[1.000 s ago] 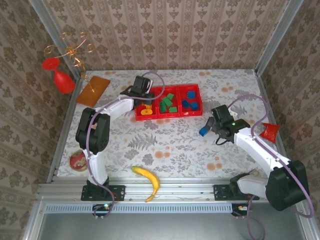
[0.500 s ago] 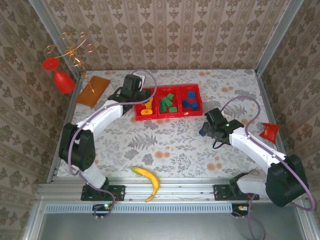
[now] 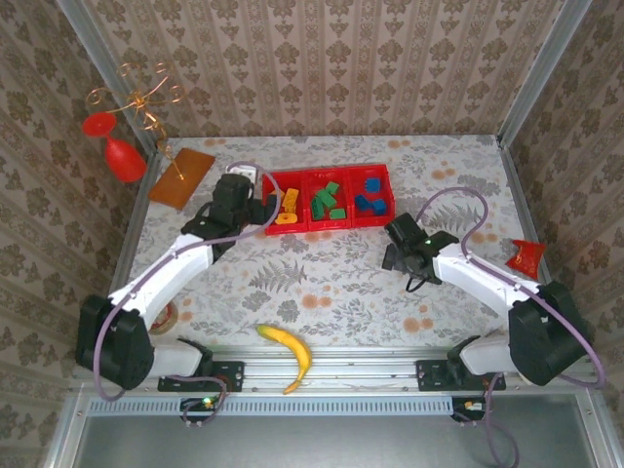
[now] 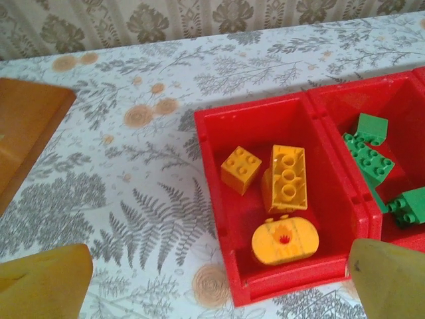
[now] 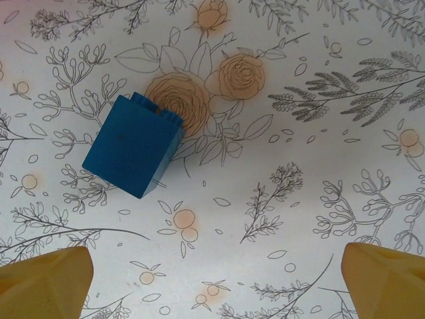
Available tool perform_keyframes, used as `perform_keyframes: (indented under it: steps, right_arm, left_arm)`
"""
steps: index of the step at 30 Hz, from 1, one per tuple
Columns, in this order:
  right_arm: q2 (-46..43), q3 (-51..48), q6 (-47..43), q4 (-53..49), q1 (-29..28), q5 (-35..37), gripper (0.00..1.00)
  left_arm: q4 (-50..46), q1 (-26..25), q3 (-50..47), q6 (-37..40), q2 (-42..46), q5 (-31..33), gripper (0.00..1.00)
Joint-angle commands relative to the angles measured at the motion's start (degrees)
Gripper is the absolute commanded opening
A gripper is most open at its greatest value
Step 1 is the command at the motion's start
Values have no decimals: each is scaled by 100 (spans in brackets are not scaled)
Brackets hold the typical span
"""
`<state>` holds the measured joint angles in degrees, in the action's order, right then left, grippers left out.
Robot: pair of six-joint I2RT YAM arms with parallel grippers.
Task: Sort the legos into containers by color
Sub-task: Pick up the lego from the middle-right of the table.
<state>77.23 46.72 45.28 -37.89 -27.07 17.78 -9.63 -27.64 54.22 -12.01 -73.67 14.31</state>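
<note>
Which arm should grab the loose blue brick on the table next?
Right. The right end effector, open, hangs over the blue brick lying alone on the table. The left end effector, also open, sits at the red tray's orange compartment, well away.

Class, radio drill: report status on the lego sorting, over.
Left gripper open, facing the orange compartment of the red tray. Right gripper open over the table, one blue brick loose ahead of it. Nothing around that brick in the way.

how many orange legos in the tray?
3, all in the red tray, left compartment: small square brick, long brick beside it, rounded piece nearest the camera. More may hide underneath.
</note>
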Motion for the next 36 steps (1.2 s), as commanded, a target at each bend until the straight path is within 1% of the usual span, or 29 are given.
perform_keyframes:
  steps: [1,7,13,16,30,36]
  right_arm:
    - [169,170,130,-5,-35,-81,94]
    - [685,376,78,194,-35,-230,90]
    - [1158,707,43,242,-26,-216,84]
    - [1330,795,48,312,-2,-225,83]
    - [1904,1041,96,528,107,-319,78]
    - [2125,1096,39,670,131,-418,73]
  left_arm:
    - [36,60,-359,-296,450,204,100]
    - [-162,84,-928,-518,1020,309,100]
    - [-299,92,-1403,-635,1441,432,100]
    - [-320,101,-1560,-695,1583,442,100]
    - [-344,119,-1607,-662,1585,450,100]
    - [-325,123,-1574,-644,1474,376,100]
